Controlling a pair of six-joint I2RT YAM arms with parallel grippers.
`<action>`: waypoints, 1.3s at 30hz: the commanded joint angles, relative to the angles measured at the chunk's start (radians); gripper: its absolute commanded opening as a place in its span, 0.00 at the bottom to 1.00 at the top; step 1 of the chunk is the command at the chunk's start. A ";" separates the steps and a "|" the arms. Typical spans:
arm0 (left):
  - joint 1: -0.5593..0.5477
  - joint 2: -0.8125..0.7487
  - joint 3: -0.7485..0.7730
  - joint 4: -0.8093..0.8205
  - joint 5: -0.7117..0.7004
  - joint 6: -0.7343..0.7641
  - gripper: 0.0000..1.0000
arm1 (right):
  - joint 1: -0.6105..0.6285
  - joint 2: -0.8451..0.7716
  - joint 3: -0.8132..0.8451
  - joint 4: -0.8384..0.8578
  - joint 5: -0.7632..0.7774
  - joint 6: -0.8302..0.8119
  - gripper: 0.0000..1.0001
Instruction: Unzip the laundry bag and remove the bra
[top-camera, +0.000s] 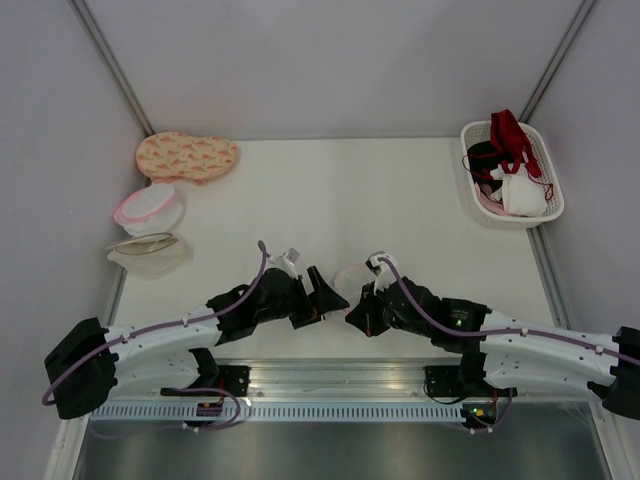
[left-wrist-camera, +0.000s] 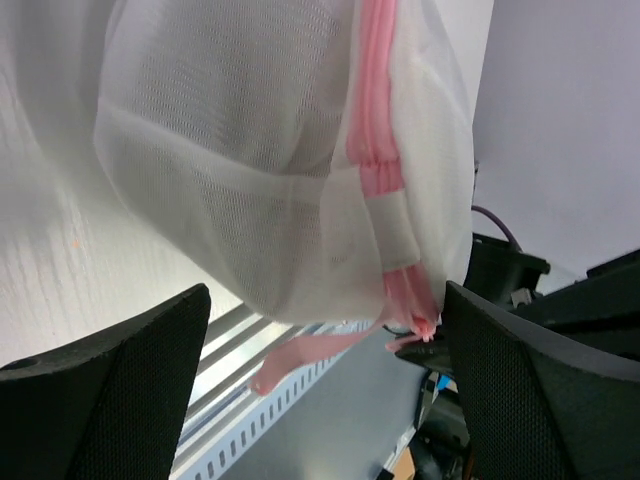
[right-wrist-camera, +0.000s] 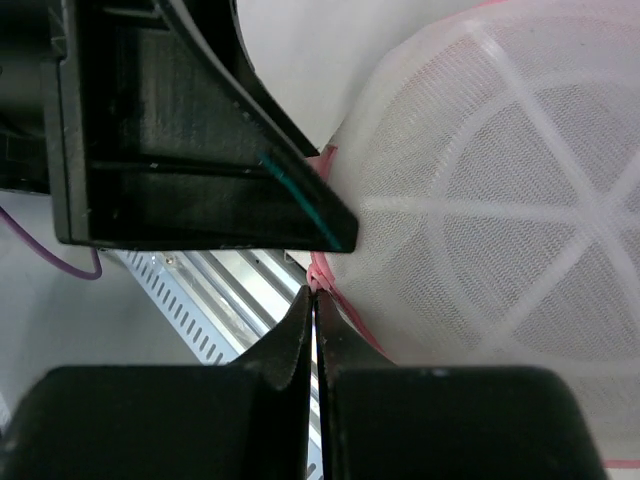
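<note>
right tool (right-wrist-camera: 314, 300) pinching laundry bag (right-wrist-camera: 500, 220) (zipper rim (left-wrist-camera: 375, 120)) | left tool (left-wrist-camera: 325, 315) wide

"Is any lettering showing in these views?"

"No, nothing readable is appearing anywhere."

"Not even on the laundry bag (left-wrist-camera: 250, 180)?"

"Its white tab (left-wrist-camera: 395, 230) by the pink zipper is looking blank."

"And the peach patterned pad (top-camera: 187, 156)?"

"It is showing only small orange shapes, too small to tell as letters."
</note>
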 joint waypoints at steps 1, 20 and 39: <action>-0.006 0.016 0.016 0.091 -0.084 -0.037 0.98 | 0.021 -0.020 -0.004 0.038 0.022 0.005 0.00; 0.015 0.070 0.079 0.077 -0.135 0.002 0.02 | 0.047 0.038 0.022 -0.013 0.040 -0.028 0.00; 0.449 0.010 0.065 0.032 0.302 0.432 0.02 | 0.023 0.273 0.163 -0.296 0.351 -0.041 0.00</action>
